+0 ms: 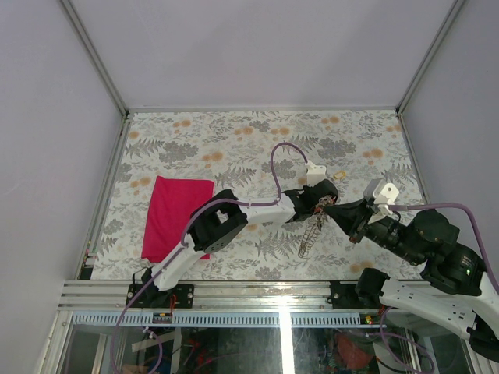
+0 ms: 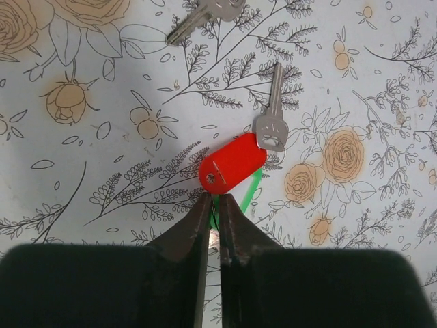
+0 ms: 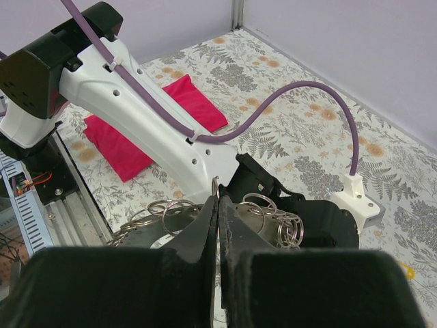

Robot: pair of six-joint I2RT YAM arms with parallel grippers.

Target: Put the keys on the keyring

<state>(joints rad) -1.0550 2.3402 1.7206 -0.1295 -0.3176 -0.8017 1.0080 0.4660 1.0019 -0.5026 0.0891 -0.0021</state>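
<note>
Floral-print table (image 1: 234, 132), grey walls on three sides; arm bases sit at bottom edge of overhead view. Items listed near to far, as I read them from the console.

(a) Left of centre, overhead: magenta cloth (image 1: 175, 210), flat on the table, well apart from the work.

(b) Just below centre, overhead: keyring (image 1: 309, 235), a string of linked thin silver rings that hangs down slack from the grippers. In the rt wrist view the loops bunch either side of the fingers. I see no key on any of them.

(c) Centre: right gripper (image 3: 218, 199), jaws pinched narrow on one ring of the keyring. Left gripper (image 2: 214, 199) is here too; can't tell if the two touch. Its jaws are also nearly closed, nipping a green loop (image 2: 251, 191).

(d) Beyond the left fingertips, centre of lt wrist view: red tag (image 2: 232, 164), an oblong plastic tab joined to the green loop. Silver key (image 2: 272, 116) has its head touching the tag's upper-right end, blade pointing to top of frame. Can't tell if the set is lifted off the table.

(e) Top edge, same view: second key (image 2: 203, 14), bare metal, loose on the table, partly cut off by the frame.

Status (my est.): early stage. Both parts are gripped, and nothing is threaded. Left to do: open a ring, slip on the tagged key, then fetch the others.
</note>
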